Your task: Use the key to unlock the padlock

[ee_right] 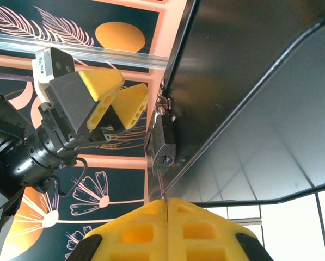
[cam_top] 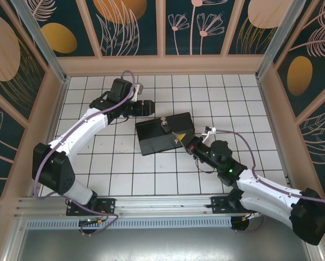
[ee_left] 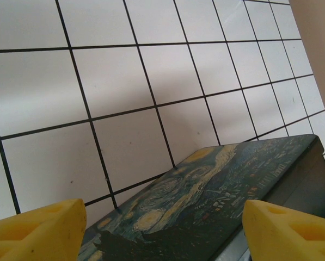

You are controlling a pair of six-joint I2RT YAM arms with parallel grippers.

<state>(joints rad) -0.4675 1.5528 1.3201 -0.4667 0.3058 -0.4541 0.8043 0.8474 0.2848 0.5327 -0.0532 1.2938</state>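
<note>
The small black padlock (ee_right: 164, 144) with a silvery shackle hangs at an edge of the dark starry-night painted box (cam_top: 157, 136), which lies mid-surface on the white tiled table (cam_top: 113, 174), with the keyhole facing the right gripper (ee_right: 167, 204). That gripper's yellow pads are pressed together on the thin brownish metal key (ee_right: 161, 187), aligned with the keyhole, evidently for insertion; how far it has entered cannot be judged. The left gripper (ee_right: 117, 98) hangs with its fingers spread just beside the padlock, probably to steady it.

You're in a robot test cell here, a lab-type rig, definitely not someone's home. The worktop (cam_top: 167, 179) is a white gridded board boxed in by panels (cam_top: 135, 27) printed with leaves and orange discs, framed by aluminium posts (cam_top: 40, 41). Left arm (cam_top: 89, 126) and right arm (cam_top: 271, 193) are bolted to a metal rail (cam_top: 167, 205).
</note>
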